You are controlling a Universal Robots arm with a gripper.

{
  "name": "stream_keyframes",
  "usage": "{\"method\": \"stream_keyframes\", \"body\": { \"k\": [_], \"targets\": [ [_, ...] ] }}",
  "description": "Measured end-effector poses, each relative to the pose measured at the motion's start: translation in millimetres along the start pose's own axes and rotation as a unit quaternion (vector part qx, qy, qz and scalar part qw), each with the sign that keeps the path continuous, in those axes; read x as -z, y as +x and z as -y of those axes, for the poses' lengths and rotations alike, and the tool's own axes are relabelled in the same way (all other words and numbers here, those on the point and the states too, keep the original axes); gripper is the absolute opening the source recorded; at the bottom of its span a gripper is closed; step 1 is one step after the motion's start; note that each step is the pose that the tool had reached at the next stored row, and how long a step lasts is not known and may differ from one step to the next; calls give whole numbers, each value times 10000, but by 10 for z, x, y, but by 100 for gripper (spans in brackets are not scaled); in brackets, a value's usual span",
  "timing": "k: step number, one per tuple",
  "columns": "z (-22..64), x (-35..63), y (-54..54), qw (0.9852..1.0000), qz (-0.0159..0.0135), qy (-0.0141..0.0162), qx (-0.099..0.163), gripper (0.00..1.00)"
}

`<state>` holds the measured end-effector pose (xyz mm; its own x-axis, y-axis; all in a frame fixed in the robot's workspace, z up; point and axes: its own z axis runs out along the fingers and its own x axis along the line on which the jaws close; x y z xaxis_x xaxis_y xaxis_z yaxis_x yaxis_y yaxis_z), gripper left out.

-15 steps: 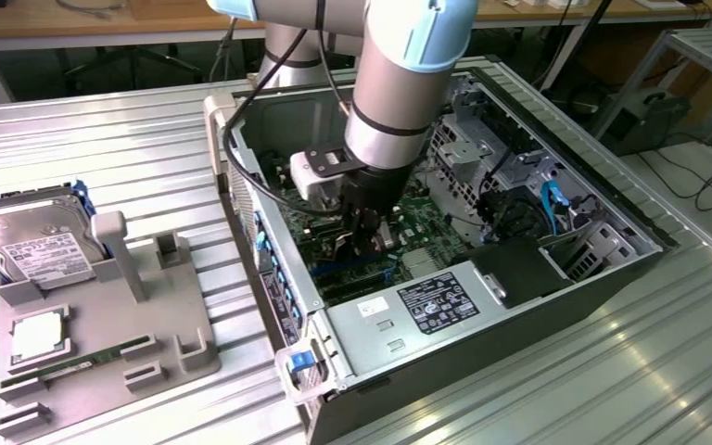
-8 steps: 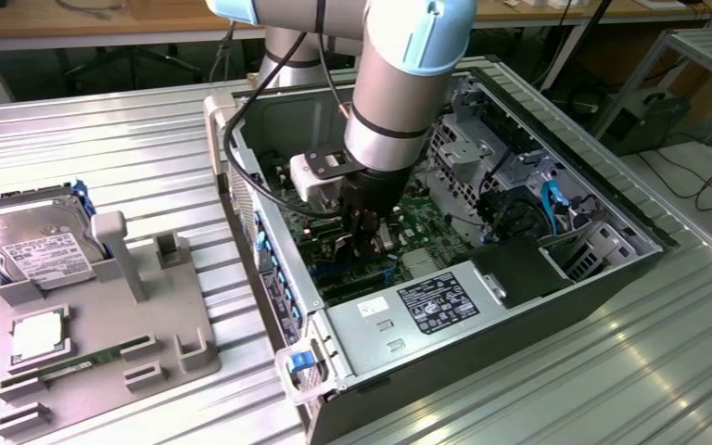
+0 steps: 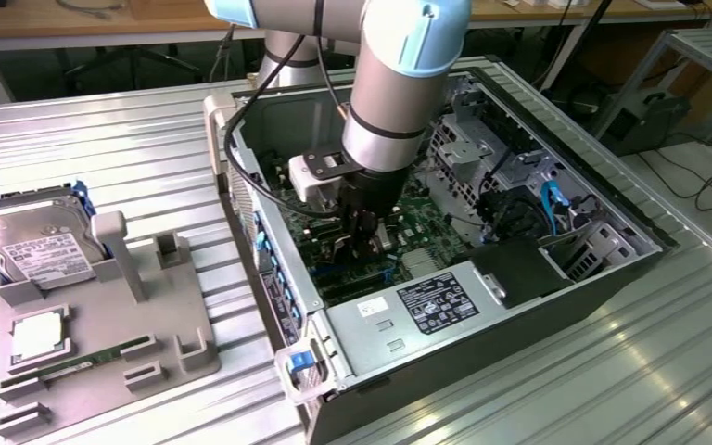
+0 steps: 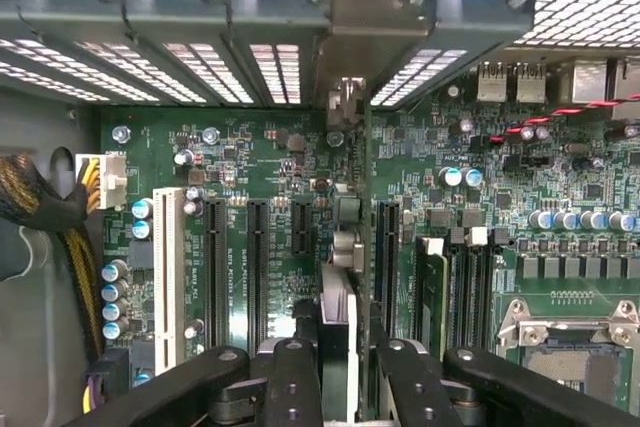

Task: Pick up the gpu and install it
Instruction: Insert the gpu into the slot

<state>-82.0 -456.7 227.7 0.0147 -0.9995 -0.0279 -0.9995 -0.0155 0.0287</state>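
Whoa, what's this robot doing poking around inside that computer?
The robot arm has reached down into an open computer case and its gripper is holding a gpu edge-on, upright above the green motherboard, lined up among the black expansion slots. Outside the case, a hard drive and other parts sit in a grey holder on the table.

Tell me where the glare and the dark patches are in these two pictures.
Exterior view: bright glare streaks on the ribbed metal table; the computer case interior sits in shadow under the arm. Wrist view: vent slots blow out white, the motherboard is evenly lit, and the gripper is dark.
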Motion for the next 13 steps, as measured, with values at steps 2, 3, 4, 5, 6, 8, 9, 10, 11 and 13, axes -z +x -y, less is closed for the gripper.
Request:
{"method": "stream_keyframes", "body": {
  "k": [2, 3, 4, 5, 6, 8, 9, 10, 11, 13],
  "targets": [
    [0, -7, -2, 10000, 6, 3, 0, 27],
    [0, -10, -2, 10000, 10, 5, 0, 27],
    [0, -10, -1, 10000, 9, 5, 1, 27],
    [0, -10, -2, 10000, 9, 4, 0, 27],
    [-1, -10, -2, 10000, 9, 4, 0, 27],
    [-1, -10, -2, 10000, 9, 4, 0, 27],
    [-2, -13, -4, 10000, 17, 4, -1, 27],
    [-1, -36, -11, 10000, 45, 18, -3, 28],
    [-2, -21, -9, 10000, 22, 10, -4, 28],
    [-2, 6, -7, 10000, 5, 6, 0, 34]
  ]
}}
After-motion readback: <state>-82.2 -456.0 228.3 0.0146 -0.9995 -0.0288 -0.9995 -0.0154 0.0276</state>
